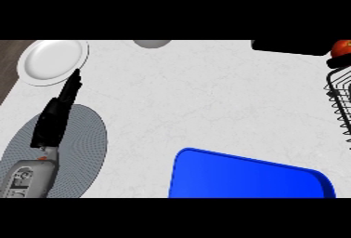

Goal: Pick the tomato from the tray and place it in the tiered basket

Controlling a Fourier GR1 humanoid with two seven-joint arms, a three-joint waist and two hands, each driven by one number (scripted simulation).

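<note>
Head view: the tomato [343,47] is near the tiered basket [341,100]. It looks soft, smooth and easily bruised, so I'd cup its sides. My left hand [55,116] lies straight-fingered. I cannot tell the right hand's [339,62] state.

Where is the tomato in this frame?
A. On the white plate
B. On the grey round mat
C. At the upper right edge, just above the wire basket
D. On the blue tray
C: the tomato shows at the view's upper right edge, just above the wire basket, well away from the blue tray.
</note>
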